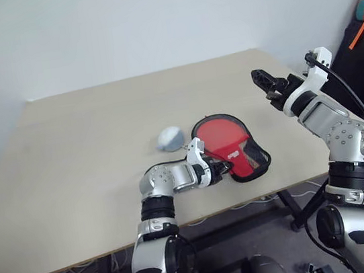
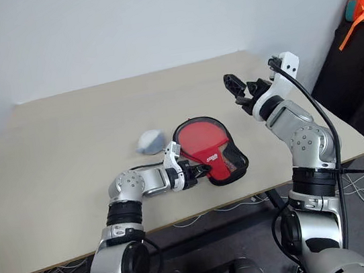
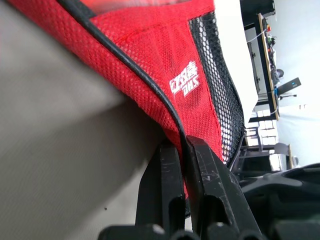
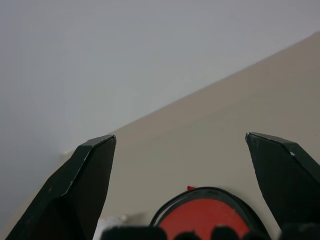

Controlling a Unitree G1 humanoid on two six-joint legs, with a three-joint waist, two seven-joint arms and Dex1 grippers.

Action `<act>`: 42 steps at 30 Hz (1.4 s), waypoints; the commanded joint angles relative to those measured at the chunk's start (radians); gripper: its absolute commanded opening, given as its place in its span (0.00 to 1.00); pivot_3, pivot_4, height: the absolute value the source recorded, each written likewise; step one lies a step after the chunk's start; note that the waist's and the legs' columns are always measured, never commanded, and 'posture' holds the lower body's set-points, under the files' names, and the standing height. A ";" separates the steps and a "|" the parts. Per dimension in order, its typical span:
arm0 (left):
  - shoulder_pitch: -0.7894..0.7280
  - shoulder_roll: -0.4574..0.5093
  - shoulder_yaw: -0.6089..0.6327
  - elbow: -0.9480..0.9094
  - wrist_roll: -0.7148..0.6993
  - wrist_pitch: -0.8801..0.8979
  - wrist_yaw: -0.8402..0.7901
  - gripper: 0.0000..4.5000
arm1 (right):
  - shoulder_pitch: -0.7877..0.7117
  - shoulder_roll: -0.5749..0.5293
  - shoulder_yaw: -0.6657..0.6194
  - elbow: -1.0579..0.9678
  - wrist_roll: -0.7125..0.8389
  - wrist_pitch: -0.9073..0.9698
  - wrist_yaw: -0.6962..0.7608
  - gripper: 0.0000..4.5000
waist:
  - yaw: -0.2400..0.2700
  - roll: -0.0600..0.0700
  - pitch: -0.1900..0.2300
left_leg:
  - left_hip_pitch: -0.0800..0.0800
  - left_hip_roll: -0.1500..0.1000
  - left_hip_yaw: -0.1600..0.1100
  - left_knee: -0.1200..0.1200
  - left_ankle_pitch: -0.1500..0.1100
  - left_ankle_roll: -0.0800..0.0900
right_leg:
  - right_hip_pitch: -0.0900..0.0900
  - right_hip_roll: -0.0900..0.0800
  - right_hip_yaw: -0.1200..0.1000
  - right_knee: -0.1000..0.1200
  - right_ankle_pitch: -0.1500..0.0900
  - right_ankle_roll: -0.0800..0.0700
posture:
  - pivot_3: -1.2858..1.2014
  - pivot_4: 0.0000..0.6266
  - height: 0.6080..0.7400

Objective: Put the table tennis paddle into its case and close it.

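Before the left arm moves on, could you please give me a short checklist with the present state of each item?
1. Left gripper shut on the trim of the red, black-edged paddle-shaped case: ok.
2. Right gripper open and raised off the beige table: ok.
3. Case lying flat on the table: ok.
4. Red paddle fully inside the case: cannot tell.
5. Zip closed: cannot tell.
6. Small grey-white lump apart from the case: ok.

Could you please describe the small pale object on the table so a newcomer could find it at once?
Start from the beige table, then the red case near its front edge. Just beside the case's round end lies a pale grey-blue lump, the only non-red item there.
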 commanded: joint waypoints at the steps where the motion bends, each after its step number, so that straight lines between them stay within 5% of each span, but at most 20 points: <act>1: -0.019 0.000 0.060 -0.107 -0.073 0.100 0.024 0.01 | -0.011 -0.003 -0.005 -0.030 0.006 -0.018 0.000 1.00 | 0.000 0.000 0.000 | 0.000 0.000 0.000 0.000 0.000 0.000 | 0.000 0.000 0.000 0.000 0.000 0.000 | 0.52 0.00 0.88; 6: 0.025 0.014 0.147 -0.259 -0.104 0.297 0.086 0.01 | 0.000 0.005 0.001 -0.044 0.011 -0.014 0.001 1.00 | 0.000 0.000 0.000 | 0.000 0.000 0.000 -0.001 0.000 0.000 | 0.000 0.000 0.000 0.000 0.000 0.000 | 0.52 0.00 0.88; 11: 0.137 0.104 0.064 -0.330 -0.260 0.330 0.128 0.01 | 0.001 0.017 0.017 -0.045 0.007 -0.017 0.006 1.00 | -0.005 0.000 0.000 | 0.000 0.001 0.000 -0.001 0.001 -0.002 | 0.000 0.001 0.000 0.001 0.000 0.000 | 0.52 0.00 0.88; 18: 0.285 0.273 -0.141 -0.372 -0.736 0.330 0.287 0.01 | -0.004 0.026 0.042 -0.043 0.005 -0.016 0.014 1.00 | -0.004 0.000 0.000 | 0.000 0.004 0.000 -0.002 0.001 -0.003 | -0.001 0.000 0.001 0.001 0.000 0.000 | 0.52 0.00 0.88; 30: 0.323 0.490 -0.493 -0.395 -1.300 0.168 0.538 0.01 | 0.005 0.029 0.067 -0.048 0.005 -0.007 0.008 1.00 | 0.000 0.000 0.000 | 0.001 0.001 -0.001 -0.002 0.003 -0.007 | -0.001 0.000 0.001 0.001 0.000 -0.001 | 0.52 0.00 0.88; 39: 0.364 0.557 -0.528 -0.506 -1.337 -0.044 0.656 0.01 | 0.037 0.017 0.112 -0.057 -0.035 -0.016 0.012 1.00 | 0.001 0.001 0.000 | 0.001 0.000 0.000 -0.002 0.003 -0.007 | -0.001 0.000 0.001 0.001 -0.001 -0.002 | 0.52 0.00 0.88; 42: 0.368 0.571 -0.536 -0.517 -1.337 -0.058 0.647 0.23 | 0.034 0.021 0.120 -0.057 -0.044 -0.020 0.019 1.00 | 0.001 0.001 0.000 | 0.001 0.000 0.000 -0.002 0.003 -0.007 | -0.001 0.000 0.001 0.001 -0.001 -0.002 | 0.52 0.00 0.88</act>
